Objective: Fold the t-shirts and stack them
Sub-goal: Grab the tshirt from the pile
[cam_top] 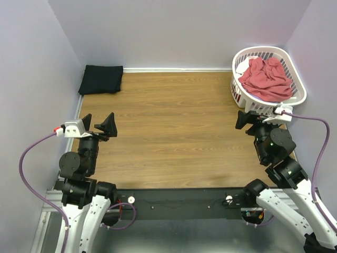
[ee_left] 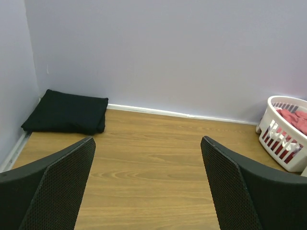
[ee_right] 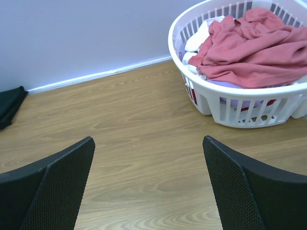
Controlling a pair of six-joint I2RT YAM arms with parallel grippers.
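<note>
The coral-red t-shirt (cam_top: 266,78) lies crumpled in the white basket (cam_top: 261,49) at the far right corner of the surface (cam_top: 179,121), heaped on some pale cloth (ee_right: 196,38). The black t-shirt (cam_top: 101,79) sits folded in the far left corner, against the wall. Both shirts are well apart from the arms.

Our left pincer (cam_top: 99,124) hovers over the near left of the surface, spread wide and holding nothing. Our right pincer (ee_right: 147,142) is spread too and empty, near the basket and facing it.

We judge the red shirt to be light, limp and not fragile. It will sag and drag, and it may snag on the basket rim or pull the pale cloth up with it. We would pinch a raised ridge near the top of the heap, taking only red cloth, then lift high enough to clear the rim. For spreading it flat, we would look for shoulders or hem, which are hidden in the bunch now.
</note>
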